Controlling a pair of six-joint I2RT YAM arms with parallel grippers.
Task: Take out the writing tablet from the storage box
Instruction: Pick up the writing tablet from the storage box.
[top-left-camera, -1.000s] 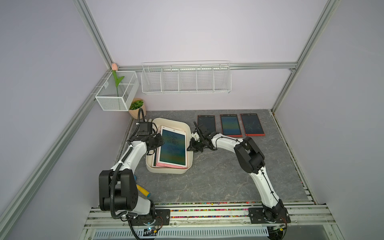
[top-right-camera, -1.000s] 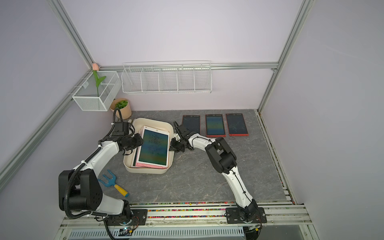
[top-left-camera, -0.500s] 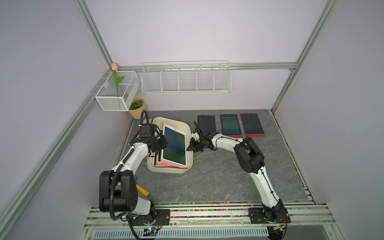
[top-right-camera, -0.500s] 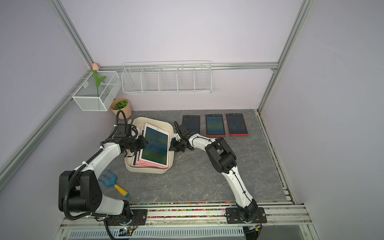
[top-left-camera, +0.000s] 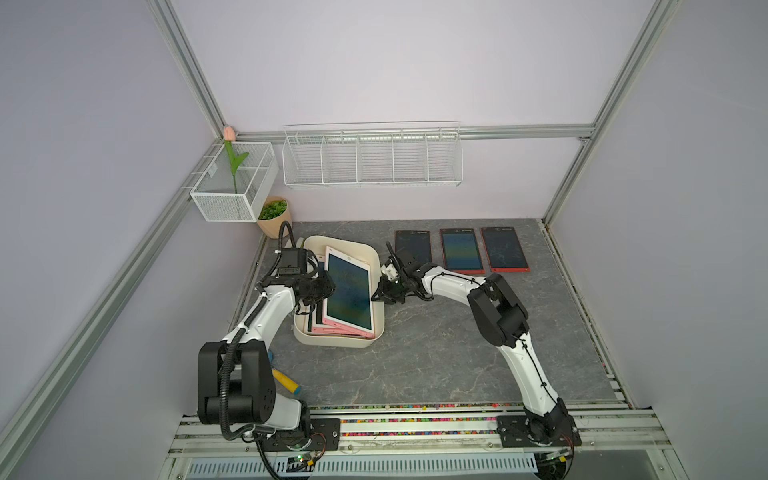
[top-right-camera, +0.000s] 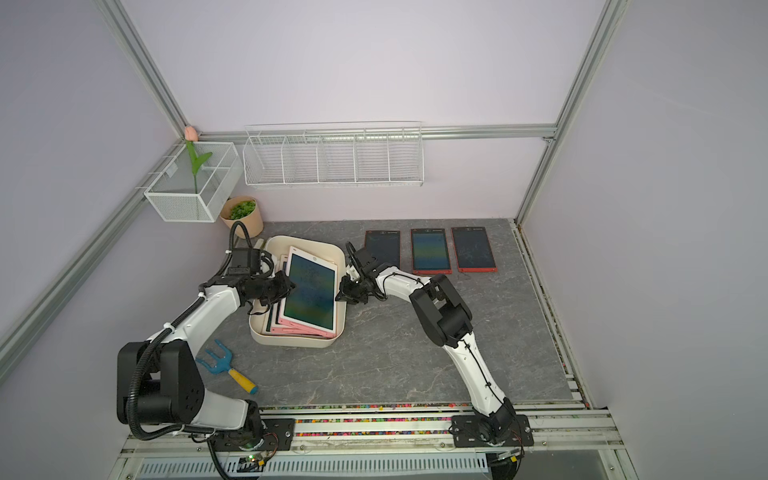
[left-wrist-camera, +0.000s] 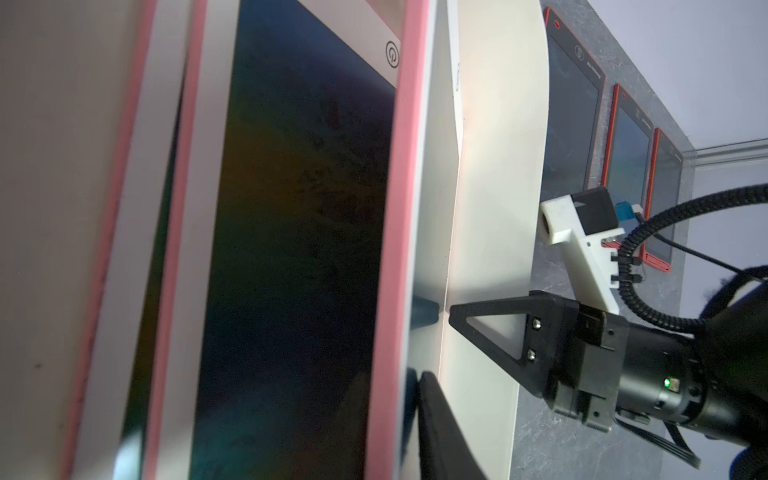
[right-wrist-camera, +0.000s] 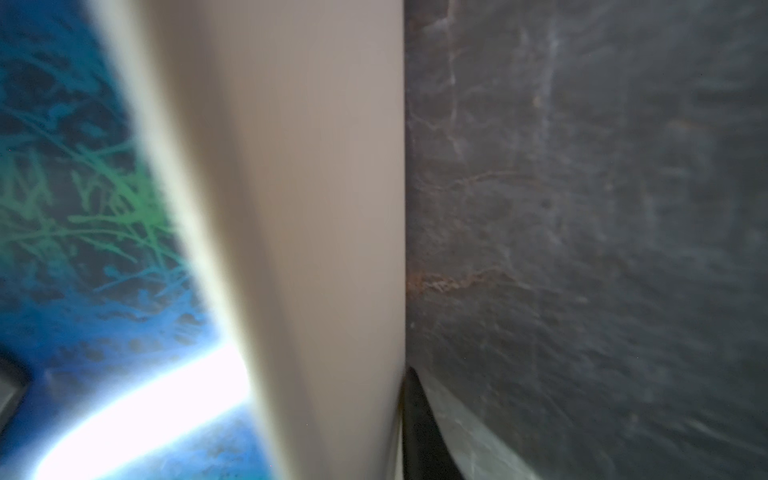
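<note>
Overall: we read this as mid-grasp, and the tablet is not yet out of the box.
Table (top-left-camera: 436, 353): grey, with the box towards its left (three more tablets (top-left-camera: 461, 249) lie apart at the back).
Box (top-left-camera: 332, 343): flat on the table, holding a stack (top-left-camera: 328, 330) of other tablets.
Tablet (top-left-camera: 348, 293): inside the box on top of the stack and tilted. Its left long edge is raised and its right long edge sits low by the right wall. The long axis runs from our base towards the back.
Left gripper (top-left-camera: 326, 286): closing on the tablet's left long edge, about midway along. One finger (left-wrist-camera: 440, 436) shows in the wrist view; the other is hidden.
Right gripper (top-left-camera: 376, 296): just right of the tablet, at the box's right wall, with one finger (left-wrist-camera: 490, 328) outside it. We cannot tell whether it pinches the wall.
Key relation: the tablet lies between the grippers, to the right of the left one. The left arm is closing on it, so in our judgement the raised edge leads the way up.
</note>
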